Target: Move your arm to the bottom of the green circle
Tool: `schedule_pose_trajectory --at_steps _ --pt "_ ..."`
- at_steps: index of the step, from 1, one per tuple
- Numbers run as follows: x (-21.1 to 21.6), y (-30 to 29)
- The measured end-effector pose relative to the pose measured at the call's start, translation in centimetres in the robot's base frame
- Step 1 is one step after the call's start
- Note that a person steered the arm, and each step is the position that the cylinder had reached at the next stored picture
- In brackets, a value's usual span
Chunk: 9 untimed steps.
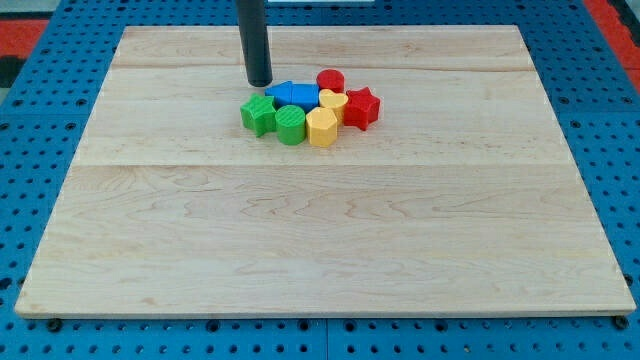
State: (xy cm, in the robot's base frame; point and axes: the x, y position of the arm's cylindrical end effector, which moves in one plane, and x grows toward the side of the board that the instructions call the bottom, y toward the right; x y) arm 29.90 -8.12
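Toward the far middle of the wooden board (320,240), the blocks sat bunched in one tight cluster. The green circle (290,124) lay at its near edge, touching a green star-like block (258,114) on its left and a yellow block (321,127) on its right, with a blue block (292,95) just beyond it. My tip (259,83) rested on the far-left side of the cluster, beside the blue block; it was a bare rod with no hand to open or close. The circle looked light, rigid and smooth, likely to slide at any nudge, so nothing should be gripped; the bare wood just near of it seemed the spot to reach.
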Motion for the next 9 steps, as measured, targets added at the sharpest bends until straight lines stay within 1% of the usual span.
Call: schedule_pose_trajectory --at_steps 1,3,4,5,6,7,8,9 --pt "-2.3 0.7" --pt "-3.8 12.5" --pt "-2.9 16.2" --pt "6.6 16.8" --pt "10.2 17.2" --pt "15.1 18.5" --pt "20.5 18.6" --pt "22.3 15.6"
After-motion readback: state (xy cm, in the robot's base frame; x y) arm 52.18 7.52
